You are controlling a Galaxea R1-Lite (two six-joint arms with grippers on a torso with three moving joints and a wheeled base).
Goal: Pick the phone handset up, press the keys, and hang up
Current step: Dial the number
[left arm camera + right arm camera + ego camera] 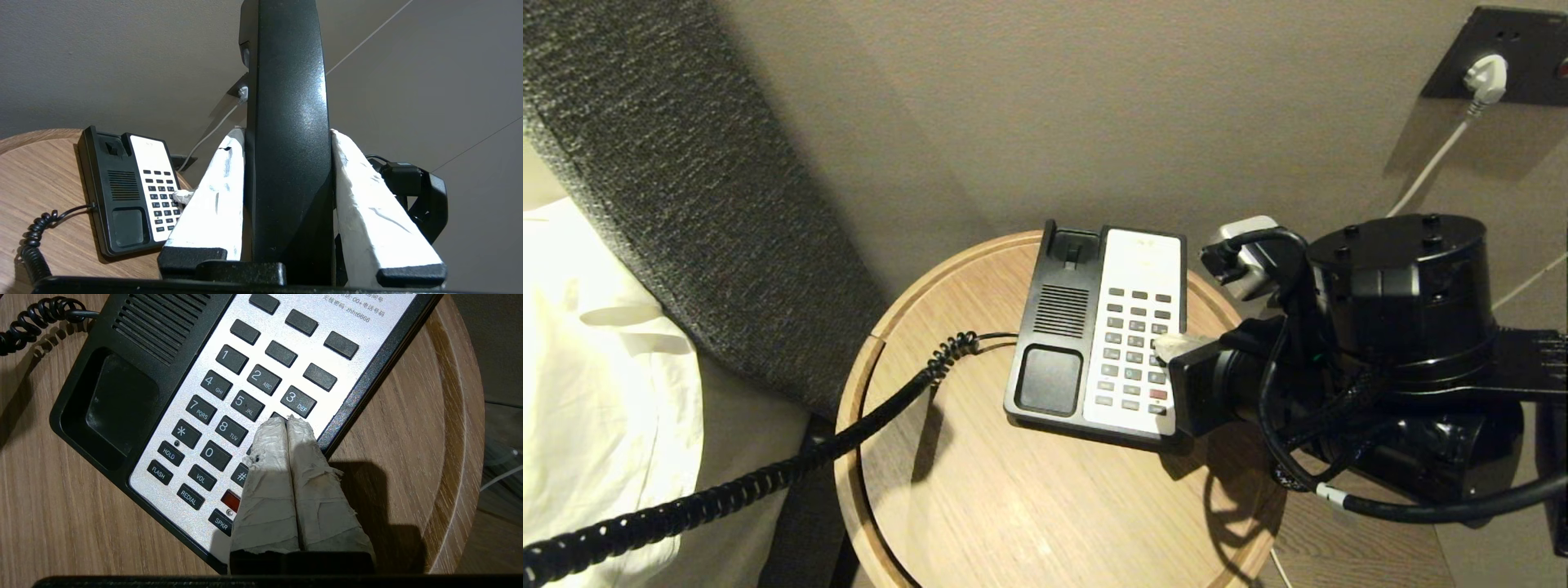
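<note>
The glossy black phone handset (288,134) stands upright between the white-wrapped fingers of my left gripper (288,134), which is shut on it, away from the phone base (122,192). Its coiled cord (727,490) runs off the table to the lower left. My right gripper (287,419) is shut, fingers pressed together, tips resting on the keys (245,404) at the key just below "3". In the head view the right gripper (1164,347) lies over the right column of the keys (1134,347). The phone base (1094,327) has an empty cradle.
The phone base sits on a round wooden side table (980,498) with a raised rim. A dark upholstered headboard (686,180) and white bedding (588,367) lie to the left. A wall socket with a white plug (1486,77) is at the upper right.
</note>
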